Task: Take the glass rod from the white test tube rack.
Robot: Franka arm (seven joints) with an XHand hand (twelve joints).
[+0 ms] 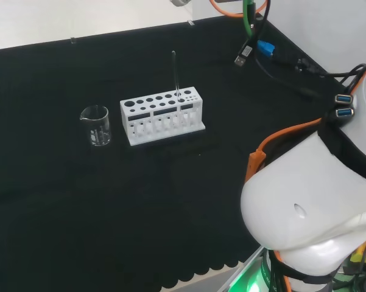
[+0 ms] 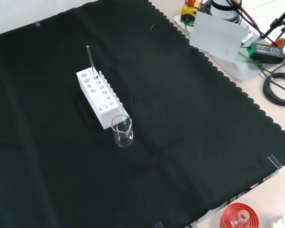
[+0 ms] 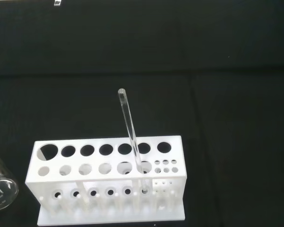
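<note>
Looking over the bench, you have the black cloth (image 2: 189, 142) as the biggest thing in play, and most of it lies bare. In the front view its scalloped edge runs down the right side, with cables and a black power brick (image 2: 266, 50) on the pale bench just beyond it. In the head view the arm's white links (image 1: 304, 207) fill the lower right, and wide open cloth lies between them and the ware. No part of the hand's fingers can be seen, so you cannot tell whether they are spread or curled.

Next in size is the white test tube rack (image 1: 162, 114), standing left of centre in the head view, well away from every cloth edge. Its top plate carries two rows of round holes, plus a cluster of small holes at one end, as the wrist view shows (image 3: 108, 175).

A small clear glass beaker (image 1: 96, 126) stands just beside the rack's left end in the head view; in the front view it sits right at the rack's near end (image 2: 122, 131), close to it, though you cannot tell if they touch.

At the front view's bottom right, off the cloth, you see a red ribbed ring (image 2: 238, 216).

Smallest is the glass rod (image 3: 131, 132): thin, clear and straight, standing in a rack hole next to the small-hole cluster, leaning slightly and rising well above the top plate (image 1: 175, 73).
</note>
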